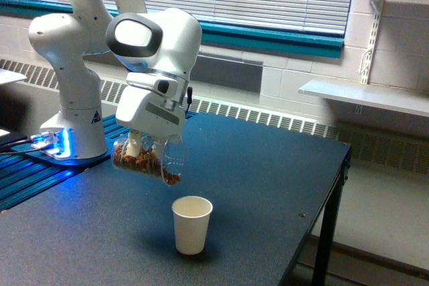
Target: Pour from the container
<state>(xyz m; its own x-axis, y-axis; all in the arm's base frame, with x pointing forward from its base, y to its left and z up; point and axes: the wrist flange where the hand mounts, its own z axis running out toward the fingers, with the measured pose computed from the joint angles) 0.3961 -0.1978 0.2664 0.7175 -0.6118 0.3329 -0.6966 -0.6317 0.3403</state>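
Above the dark desk in the exterior view, the pincer grips the container, tipped nearly sideways with its rim lowest, nut pieces at the lip. Pouring looks just underway; next it needs more tilt, mouth over the paper cup below. Nothing stands between them.

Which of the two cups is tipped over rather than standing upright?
The clear plastic cup in the gripper, tilted with brown pieces near its rim. The paper cup stands upright on the table.
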